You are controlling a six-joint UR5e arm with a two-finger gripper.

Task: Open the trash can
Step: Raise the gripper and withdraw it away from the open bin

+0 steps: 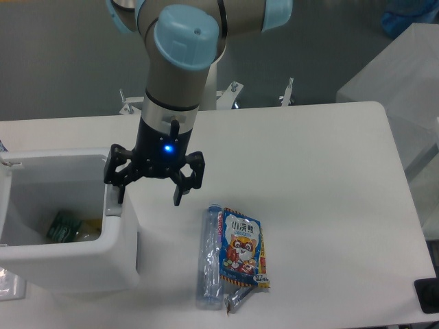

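Observation:
The white boxy trash can (120, 253) stands at the table's left front. Its top is uncovered and I see inside: a green packet (63, 226) and something yellowish lie at the bottom. A white panel at the far left edge (4, 199) may be the lid swung aside; I cannot tell for sure. My gripper (149, 195) points down with its jaws spread wide and empty. Its left fingertip (121, 194) is at the bin's right rim, and its right fingertip (180, 196) hangs above the table beside the bin.
A clear plastic tube (209, 257), a blue snack packet (241, 250) and a small dark wrapper (240, 299) lie on the white table (315, 192) right of the bin. A black object (429, 295) sits at the front right corner. A white box (405, 68) stands beyond the right edge.

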